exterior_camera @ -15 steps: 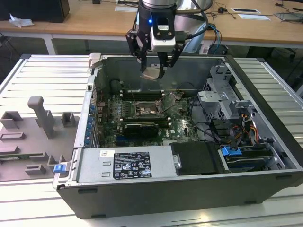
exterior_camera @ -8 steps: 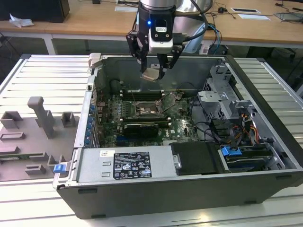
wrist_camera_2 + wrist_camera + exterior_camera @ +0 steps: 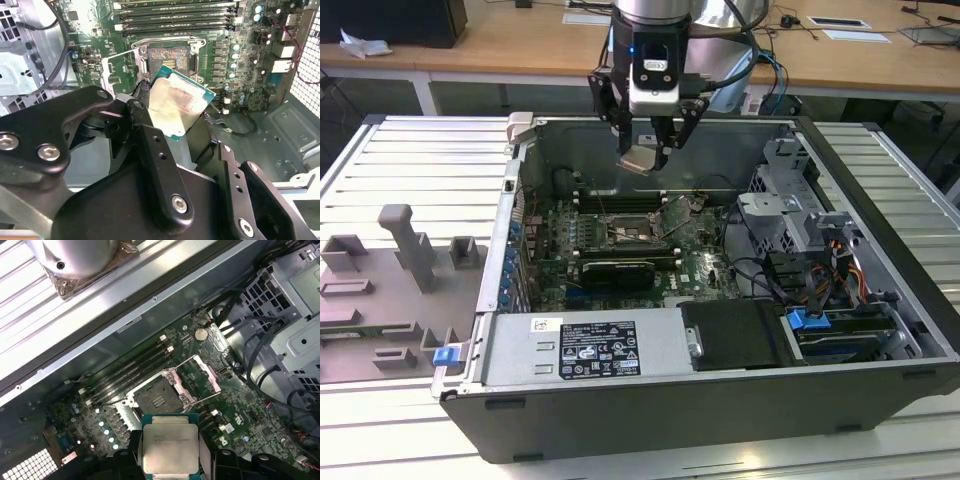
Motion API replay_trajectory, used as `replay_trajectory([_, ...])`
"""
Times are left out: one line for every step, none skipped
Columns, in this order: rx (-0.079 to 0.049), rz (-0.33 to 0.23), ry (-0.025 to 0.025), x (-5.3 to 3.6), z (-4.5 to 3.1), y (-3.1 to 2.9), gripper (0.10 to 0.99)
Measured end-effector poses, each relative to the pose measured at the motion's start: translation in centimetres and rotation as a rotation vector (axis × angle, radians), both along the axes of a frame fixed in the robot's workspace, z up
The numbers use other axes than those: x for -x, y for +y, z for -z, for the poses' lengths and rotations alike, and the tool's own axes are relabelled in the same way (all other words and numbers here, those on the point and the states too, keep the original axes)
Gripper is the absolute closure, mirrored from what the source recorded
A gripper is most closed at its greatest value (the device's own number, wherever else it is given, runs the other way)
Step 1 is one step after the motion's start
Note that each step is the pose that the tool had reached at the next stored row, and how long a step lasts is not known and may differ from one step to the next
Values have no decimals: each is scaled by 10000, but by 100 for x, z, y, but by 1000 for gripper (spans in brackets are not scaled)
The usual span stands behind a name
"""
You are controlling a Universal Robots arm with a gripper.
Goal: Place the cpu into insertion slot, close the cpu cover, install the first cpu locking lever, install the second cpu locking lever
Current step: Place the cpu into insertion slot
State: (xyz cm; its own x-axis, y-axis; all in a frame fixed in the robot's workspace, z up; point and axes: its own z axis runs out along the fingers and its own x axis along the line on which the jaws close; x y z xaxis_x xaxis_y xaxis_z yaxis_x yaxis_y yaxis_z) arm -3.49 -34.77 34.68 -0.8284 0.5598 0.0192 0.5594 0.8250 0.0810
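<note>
- My pincer [image 3: 646, 150] is clamped on the cpu [image 3: 640, 160], up over the open computer case [image 3: 670, 425], well above the motherboard [image 3: 705, 268].
- First wrist view: the cpu's near edge is cut off. Second wrist view: my black linkage hides one corner.
- Cpu tilted; pale, smudged metal top, green rim.
- Insertion slot [image 3: 159, 399] bare below; cpu cover [image 3: 200, 376] swung open beside it.
</note>
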Motion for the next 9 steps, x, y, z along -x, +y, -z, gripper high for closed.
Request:
replay_trajectory([0, 42, 0, 0, 1, 0, 549])
replay_trajectory([0, 117, 0, 0, 2, 0, 549])
replay_trajectory([0, 188, 0, 0, 4, 0, 549])
replay_trajectory([1, 259, 0, 0, 4, 0, 549])
replay_trajectory([0, 357, 0, 0, 6, 0, 549])
replay_trajectory([0, 487, 0, 0, 11, 0, 549])
replay_trajectory([0, 585, 0, 0, 13, 0, 549])
replay_trajectory([1, 674, 0, 0, 15, 0, 549])
replay_trajectory([0, 770, 0, 0, 16, 0, 549])
